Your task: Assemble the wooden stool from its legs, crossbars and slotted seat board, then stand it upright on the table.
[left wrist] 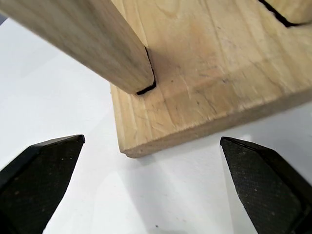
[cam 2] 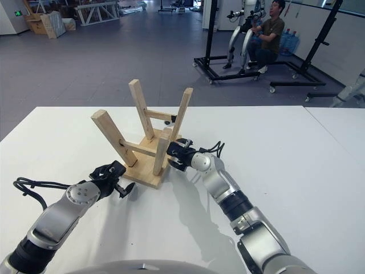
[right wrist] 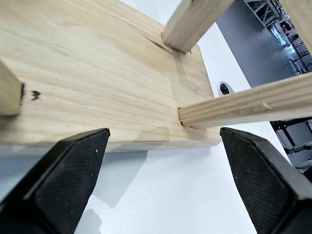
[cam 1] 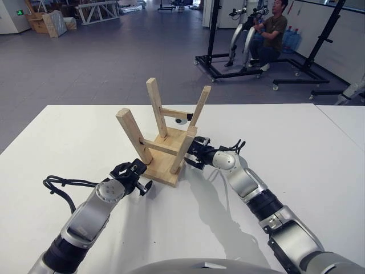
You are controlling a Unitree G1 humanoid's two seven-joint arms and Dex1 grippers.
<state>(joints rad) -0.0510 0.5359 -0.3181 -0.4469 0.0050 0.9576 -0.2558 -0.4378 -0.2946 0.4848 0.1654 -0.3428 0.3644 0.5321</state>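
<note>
Bright even light, soft shadows, mild blur

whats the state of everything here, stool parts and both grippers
stool: put together, upside down, not yet stood upright
seat board: lying on the table
legs: all four set in the board's slots, pointing up
crossbars: fitted between legs
left gripper: open, at the board's near corner
right gripper: open, at the board's side edge
</note>
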